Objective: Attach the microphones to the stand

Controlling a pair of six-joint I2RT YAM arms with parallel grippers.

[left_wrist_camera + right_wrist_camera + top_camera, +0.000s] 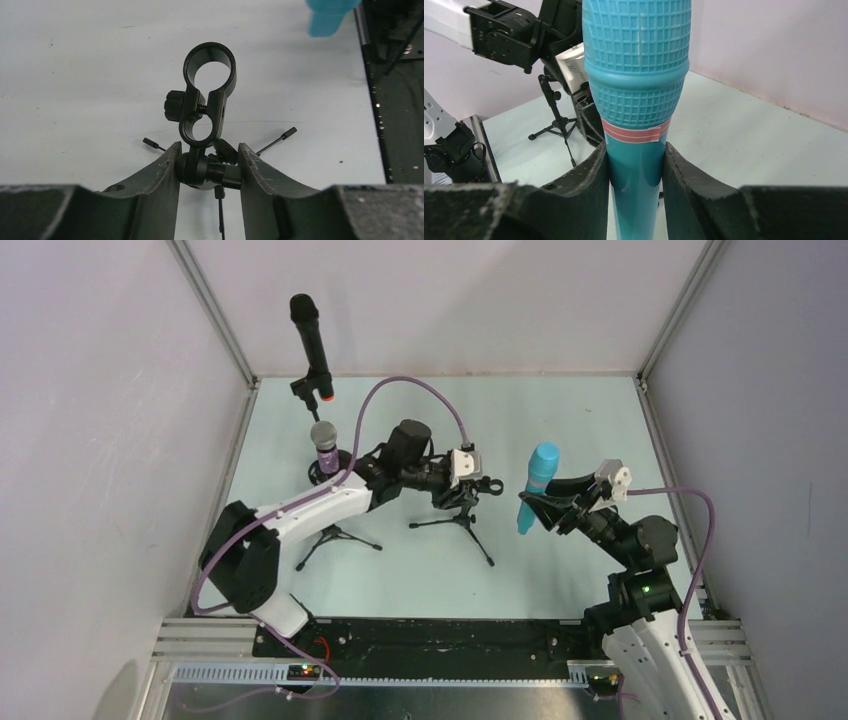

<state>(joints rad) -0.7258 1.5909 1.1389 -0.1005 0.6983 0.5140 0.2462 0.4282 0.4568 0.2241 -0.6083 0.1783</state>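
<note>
Your left gripper (208, 156) is pressed together on the tripod stand (455, 522), pinching it at the black ball joint (200, 172) just under the clip (209, 65). Both fingers (160, 175) touch that joint. The clip rises above them at the centre of the left wrist view, with the pale table (560, 420) showing through its upper ring and a thumbscrew (174, 106) on its left side. In the overhead view this stand sits in the middle of the frame, its legs spread on the table.

Your right gripper (636, 162) is clamped on the light blue microphone (636, 75). It grips the smooth handle just below the pink tape band (634, 132), with the gridded head pointing up. Seen from above, that microphone is right of centre, slightly tilted, near the stand's clip but apart from it. Its lower end shows as a blur in the top right of the left wrist view.

The black microphone (310, 340) — orange ring at its lower end — stands head up in a holder at the upper left of the overhead view. Just below it in the frame is the purple microphone (327, 452), silver head up, close beside the left arm, which hides part of its support. A second set of tripod legs (338, 537) shows left of centre — you cannot tell which microphone it carries.
</note>
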